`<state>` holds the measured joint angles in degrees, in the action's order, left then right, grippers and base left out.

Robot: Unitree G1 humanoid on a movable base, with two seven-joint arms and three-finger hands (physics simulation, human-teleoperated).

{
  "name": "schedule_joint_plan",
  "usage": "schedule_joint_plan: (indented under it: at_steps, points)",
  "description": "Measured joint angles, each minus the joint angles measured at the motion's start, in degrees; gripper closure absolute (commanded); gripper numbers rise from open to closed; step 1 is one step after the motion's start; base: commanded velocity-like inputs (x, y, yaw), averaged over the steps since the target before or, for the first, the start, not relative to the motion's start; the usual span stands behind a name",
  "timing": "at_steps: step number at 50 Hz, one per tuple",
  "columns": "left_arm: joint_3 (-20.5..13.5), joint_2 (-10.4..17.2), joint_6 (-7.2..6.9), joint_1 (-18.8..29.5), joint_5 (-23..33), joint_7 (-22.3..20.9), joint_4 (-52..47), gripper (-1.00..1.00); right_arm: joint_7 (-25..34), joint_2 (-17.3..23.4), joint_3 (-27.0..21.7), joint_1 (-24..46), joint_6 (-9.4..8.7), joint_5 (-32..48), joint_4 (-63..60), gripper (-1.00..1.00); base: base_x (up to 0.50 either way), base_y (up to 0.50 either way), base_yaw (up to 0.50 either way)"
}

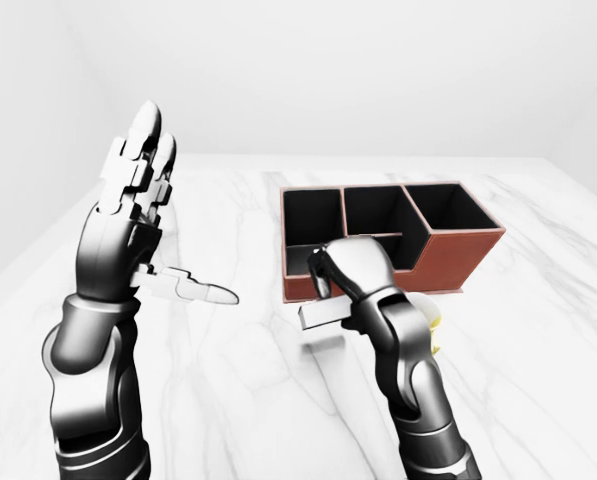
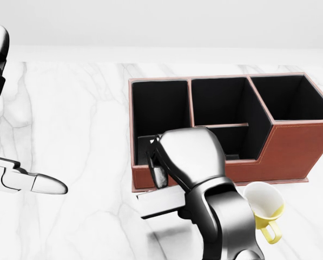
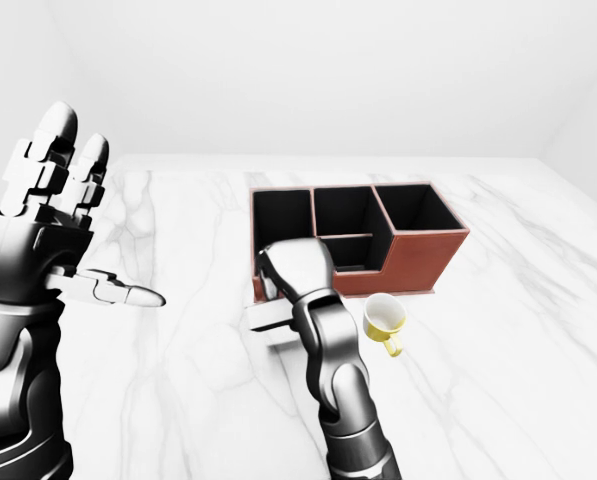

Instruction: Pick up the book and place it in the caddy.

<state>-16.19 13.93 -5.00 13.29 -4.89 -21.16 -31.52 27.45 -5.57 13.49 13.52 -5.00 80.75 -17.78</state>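
The book [image 2: 157, 202] is a thin pale grey slab, held flat a little above the marble. My right hand [image 2: 162, 169] is shut on it from above, with the book's left end sticking out under the fingers. The hand hangs over the near wall of the caddy [image 2: 291, 149], a red-brown box with several black compartments, in front of its left compartment [image 2: 160, 116]. At the left of the left-eye view my left hand [image 1: 138, 205] is raised and open, fingers up and thumb pointing right, holding nothing.
A mug [image 2: 262, 208], yellow outside and white inside, stands to the right of my right forearm, just below the caddy's near wall. The white marble table [image 2: 80, 119] stretches left of the caddy and ends at a pale wall at the top.
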Motion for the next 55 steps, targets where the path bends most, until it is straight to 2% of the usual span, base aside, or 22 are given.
schedule_joint_plan:
  at_steps: [17,32,55]
  points:
    - [0.23,0.12,0.00,0.60,-0.01,0.10,-0.03,-1.00,12.57,0.78,-4.98,10.32,0.00,1.68,-9.23,1.00,0.00,0.00,0.00]
    - [0.11,0.53,0.00,1.38,-0.38,0.24,-1.13,-1.00,12.56,6.84,-10.06,19.53,0.00,-3.30,-8.84,1.00,0.00,0.00,0.00]
    - [0.29,0.36,0.00,0.90,0.13,0.07,-1.97,-1.00,12.56,15.95,-15.04,31.68,0.00,-11.33,4.16,1.00,0.00,0.00,0.00]
